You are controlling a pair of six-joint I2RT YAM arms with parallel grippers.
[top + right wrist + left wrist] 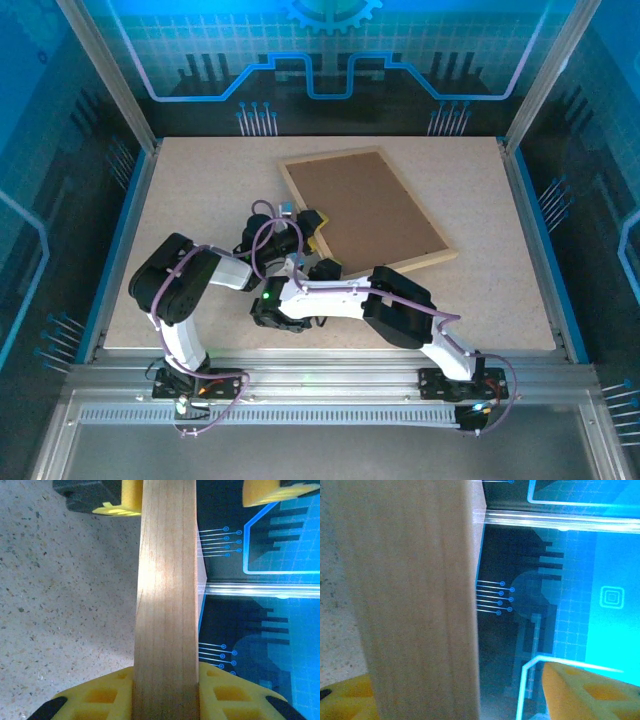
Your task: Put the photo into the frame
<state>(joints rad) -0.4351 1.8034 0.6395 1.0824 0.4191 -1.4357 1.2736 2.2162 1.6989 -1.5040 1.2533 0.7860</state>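
Note:
The frame (438, 258) lies right of the table's centre, thin light wooden rails around a brown backing board (370, 205) that faces up. My right gripper (324, 268) is at the frame's near left corner. In the right wrist view it (165, 682) is shut on the wooden rail (167, 580), a yellow finger pressed against each side. My left gripper (312, 228) is a little farther along the same rail. It (465, 700) stands open: the rail (415, 605) lies by one finger, with a clear gap to the other finger (585, 695). The photo is hidden.
The speckled tabletop (200, 190) has free room left of and behind the frame. Aluminium posts and blue patterned walls (330, 60) enclose the table. My right arm crosses in front of the frame's near left corner.

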